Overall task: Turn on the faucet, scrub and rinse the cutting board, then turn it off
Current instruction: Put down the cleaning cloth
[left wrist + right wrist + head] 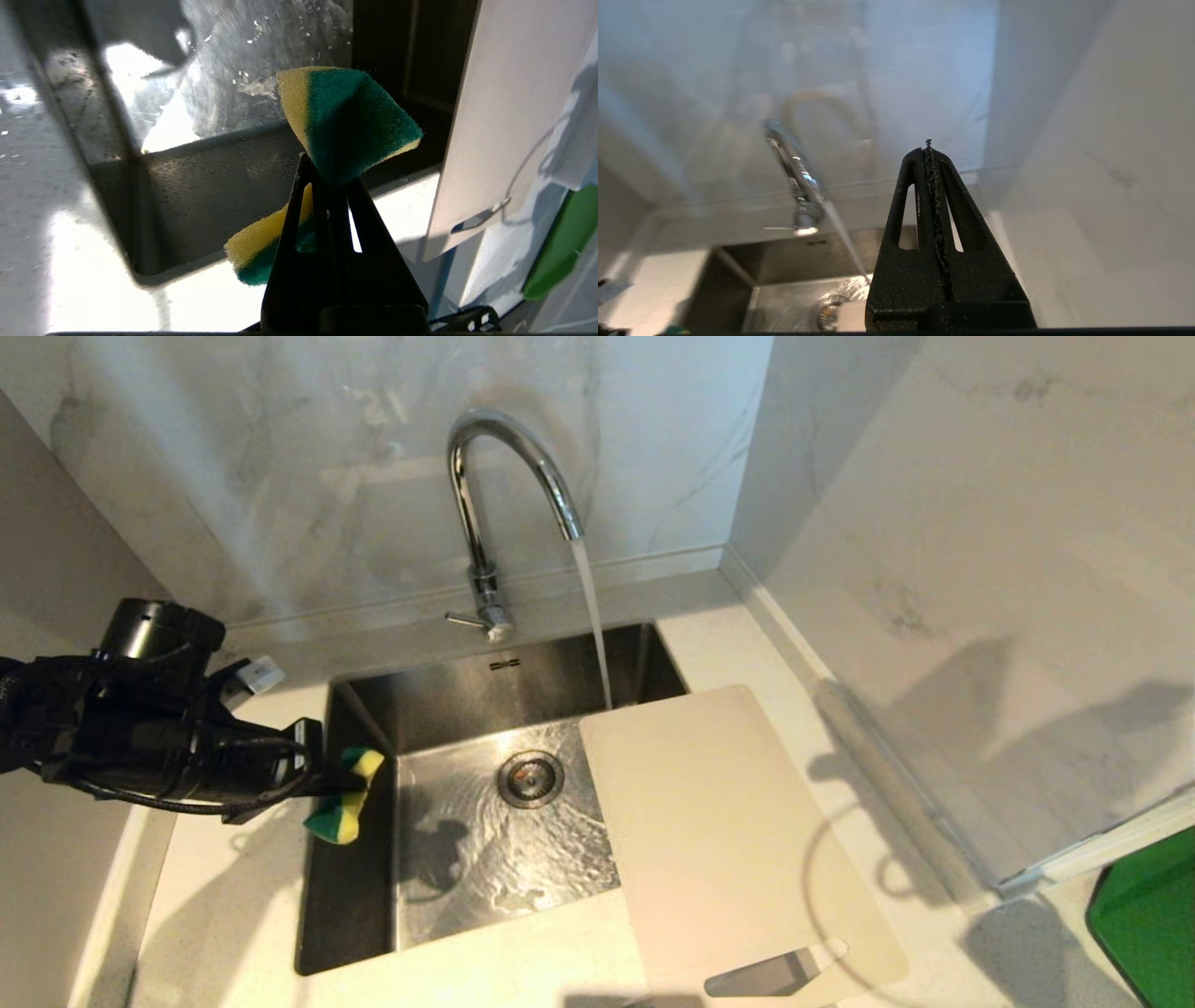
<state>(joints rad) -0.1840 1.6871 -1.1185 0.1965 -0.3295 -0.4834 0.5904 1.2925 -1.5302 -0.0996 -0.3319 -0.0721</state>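
Water's running from the faucet (509, 485), and the left gripper (350, 782), jaws clenched on the sponge (344, 795) at the sink's (448, 695) nine-o'clock rim, has the cutting board (719, 831) lying away at three o'clock, propped lengthwise over the basin's far edge, while the right gripper (928, 149) hangs pinched empty.

Green-and-yellow sponge (344, 795) at wet steel sink's (347, 905) left rim, round drain (530, 778), marble backsplash (280, 457)

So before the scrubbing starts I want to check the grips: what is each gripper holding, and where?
The left gripper pinches the sponge across its middle. The right gripper is shut on nothing.
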